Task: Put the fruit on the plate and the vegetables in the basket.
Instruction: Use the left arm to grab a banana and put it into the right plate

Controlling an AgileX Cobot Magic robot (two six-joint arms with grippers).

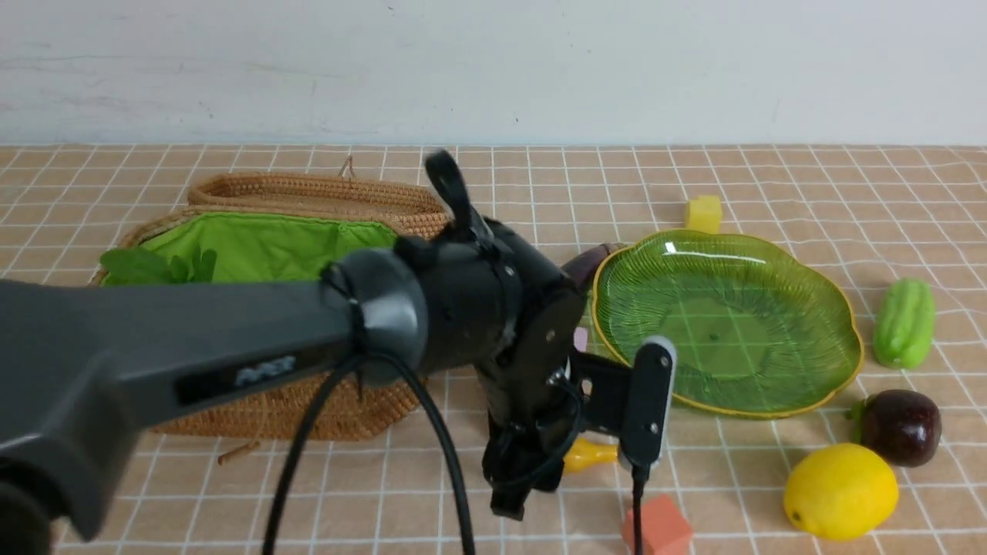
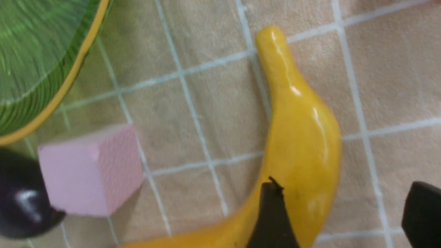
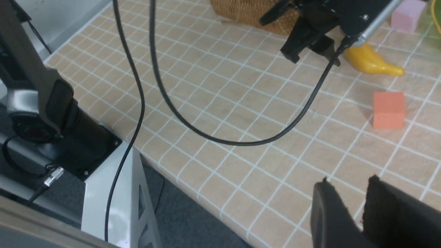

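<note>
Near the table's [image 1: 385, 493] front edge, the left gripper [image 2: 346, 187] hangs spread and empty just over the banana [image 2: 303, 131], whose long axis lies crosswise to its jaws. Rightward, the right gripper [image 3: 348, 182] sits barely parted on nothing, well apart; the left arm is nearer.

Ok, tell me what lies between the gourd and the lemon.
The purple fruit sits between gourd and lemon, shown in the front view.

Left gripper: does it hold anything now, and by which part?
Nothing is held yet. The left gripper stands open astride the banana's thick middle.
</note>
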